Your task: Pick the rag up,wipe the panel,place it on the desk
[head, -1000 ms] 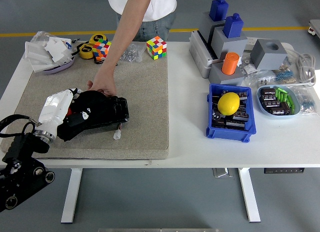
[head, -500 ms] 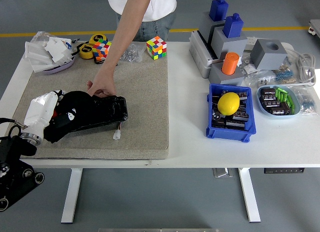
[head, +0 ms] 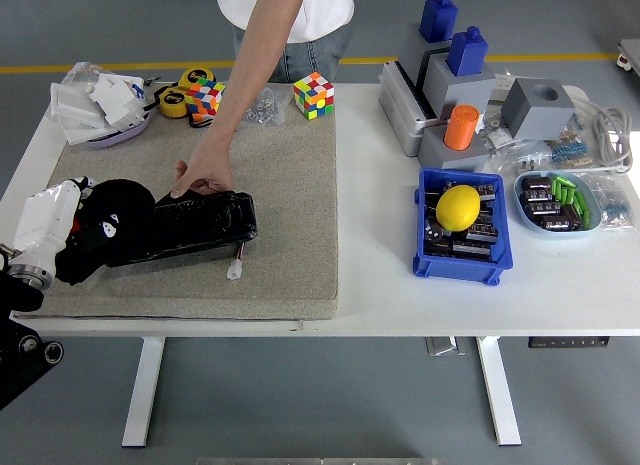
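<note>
A black panel (head: pixel 200 223) lies on the grey mat (head: pixel 280 185), with a small white plug (head: pixel 234 271) at its near side. A person's hand (head: pixel 204 174) presses on the panel's far edge and holds it in place. My left hand (head: pixel 55 230), with a white back, sits at the panel's left end near the mat's left edge. Its fingers are curled on a black rag (head: pixel 112 225) with small white marks. The rag covers the panel's left end. My right hand is out of view.
Along the mat's far edge are two colourful cubes (head: pixel 313 94) (head: pixel 202 99), a yellow tape measure (head: pixel 172 102) and a tray of white scraps (head: pixel 98 105). To the right stand a blue bin (head: pixel 458 260) holding a yellow lemon (head: pixel 458 207), grey fixtures (head: pixel 450 95) and a small parts tray (head: pixel 556 205).
My left hand has slid left along the panel with the rag, from the panel's middle to its left end. The person's hand has stayed on the panel.
</note>
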